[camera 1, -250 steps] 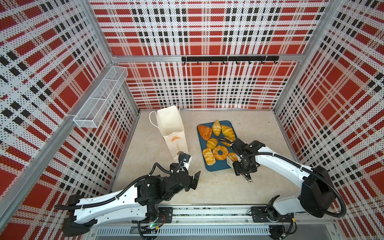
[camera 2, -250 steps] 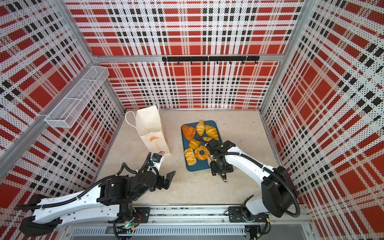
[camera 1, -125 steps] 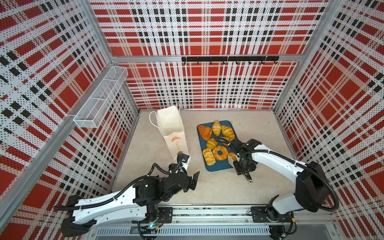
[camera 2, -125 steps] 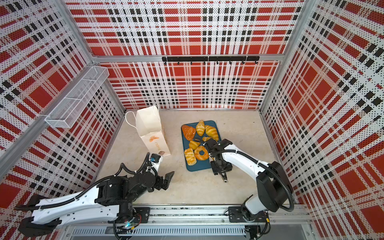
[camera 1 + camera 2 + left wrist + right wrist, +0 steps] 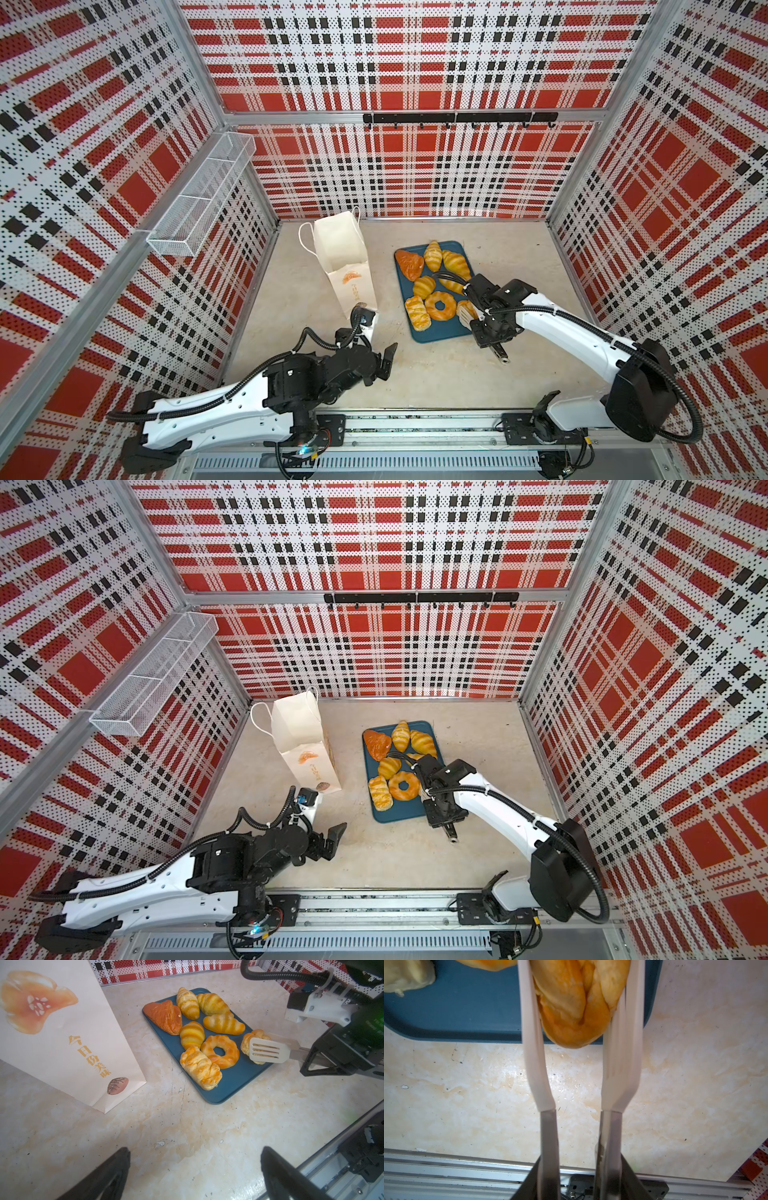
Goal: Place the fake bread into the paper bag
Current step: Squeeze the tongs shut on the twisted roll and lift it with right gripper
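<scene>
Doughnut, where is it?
In both top views the doughnut lies on the tray, toward its near end, between the plaited bun on its left and the bun in the tongs on its right.

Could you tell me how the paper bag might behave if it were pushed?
The paper bag stands tall on a narrow base, so it would probably tip rather than slide. It looks empty and thin-walled, hence likely light and easily dented.

Golden fake bread [image 5: 191, 1034] lies on blue tray [image 5: 234, 1082]; cream paper bag [image 5: 52, 1047] upright beside
</scene>
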`<action>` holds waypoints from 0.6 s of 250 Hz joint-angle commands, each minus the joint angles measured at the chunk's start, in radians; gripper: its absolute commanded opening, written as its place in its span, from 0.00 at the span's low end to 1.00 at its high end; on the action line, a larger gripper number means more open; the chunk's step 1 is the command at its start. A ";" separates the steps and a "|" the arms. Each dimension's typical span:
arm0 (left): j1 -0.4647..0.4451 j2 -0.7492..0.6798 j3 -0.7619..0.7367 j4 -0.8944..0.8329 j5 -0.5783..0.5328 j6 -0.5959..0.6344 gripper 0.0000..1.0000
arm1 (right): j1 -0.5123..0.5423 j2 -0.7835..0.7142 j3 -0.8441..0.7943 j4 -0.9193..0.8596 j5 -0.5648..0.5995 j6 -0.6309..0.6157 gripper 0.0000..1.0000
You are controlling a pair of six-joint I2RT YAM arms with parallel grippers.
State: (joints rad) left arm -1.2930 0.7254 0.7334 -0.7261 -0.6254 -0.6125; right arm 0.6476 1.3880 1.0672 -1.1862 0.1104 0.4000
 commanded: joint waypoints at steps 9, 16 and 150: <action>-0.007 -0.038 -0.020 -0.008 -0.048 -0.038 0.99 | 0.004 -0.054 0.006 0.005 0.017 -0.013 0.43; -0.007 -0.042 -0.023 -0.010 -0.048 -0.042 0.99 | 0.004 -0.061 0.009 0.005 0.014 -0.013 0.43; -0.001 -0.180 -0.041 -0.178 -0.132 -0.158 0.99 | 0.073 -0.139 0.064 0.046 -0.035 0.018 0.43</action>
State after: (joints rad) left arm -1.2934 0.5724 0.7052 -0.8234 -0.7010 -0.7086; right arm 0.6899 1.2709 1.0779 -1.1767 0.0711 0.3939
